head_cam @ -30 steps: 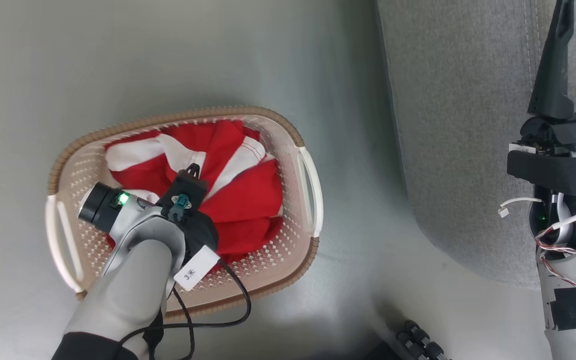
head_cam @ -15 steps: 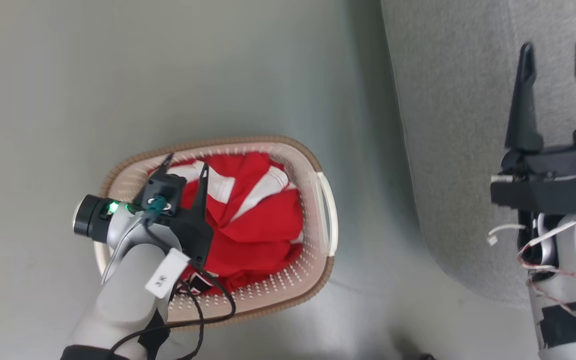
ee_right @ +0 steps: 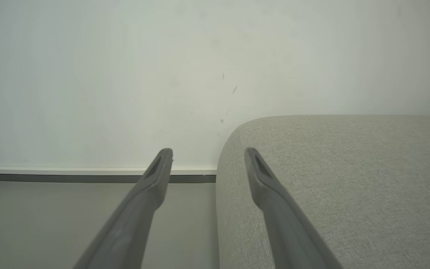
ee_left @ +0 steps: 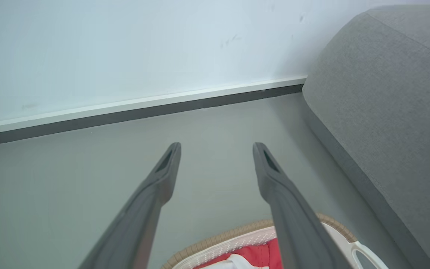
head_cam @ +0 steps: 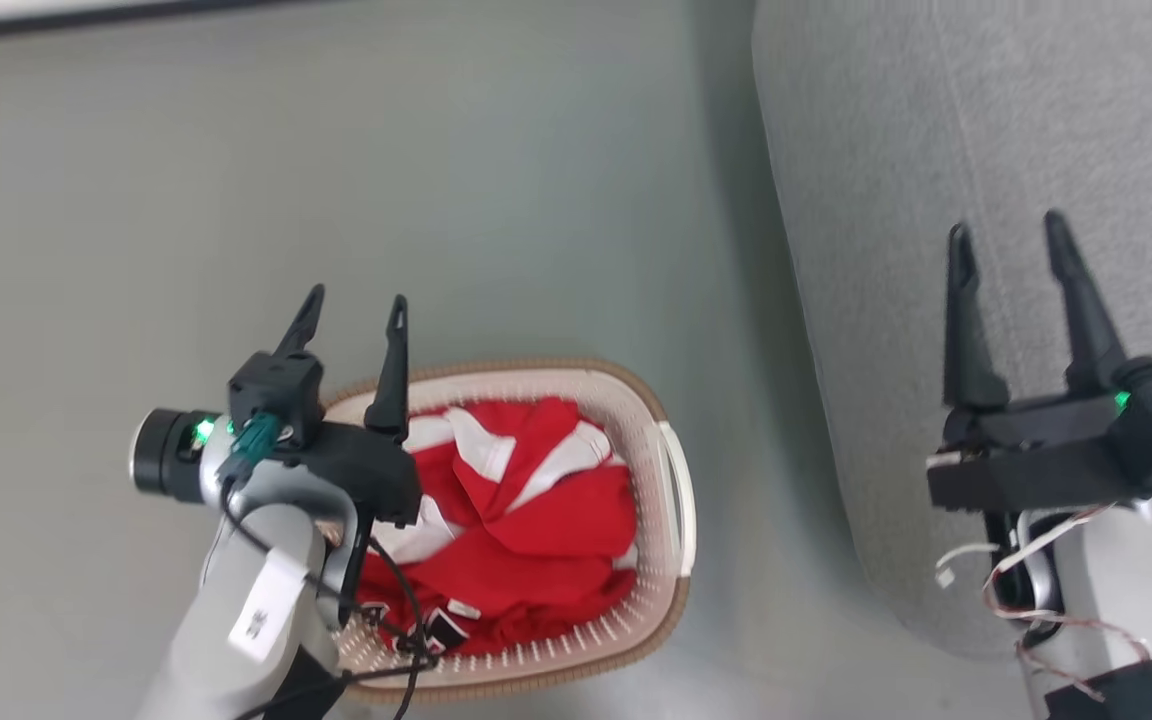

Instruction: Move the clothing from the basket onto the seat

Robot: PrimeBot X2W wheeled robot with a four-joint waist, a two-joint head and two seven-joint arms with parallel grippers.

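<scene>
Red clothing with white stripes lies crumpled in the cream basket, which has a brown woven rim and stands on the grey floor. My left gripper hangs open and empty above the basket's far left rim, fingers pointing away over the floor. In the left wrist view the gripper is open, with the basket's rim and a strip of red clothing below it. The light-grey seat fills the right side. My right gripper is open and empty over the seat, also.
A white wall with a dark skirting board runs along the far side of the floor. Open grey floor lies between the basket and the wall. The seat's rounded corner reaches close to the wall.
The left gripper has lifted out of the clothing and opened, empty, now pointing past the basket's rim. The right gripper has risen slightly, still open. The camera has shifted.
</scene>
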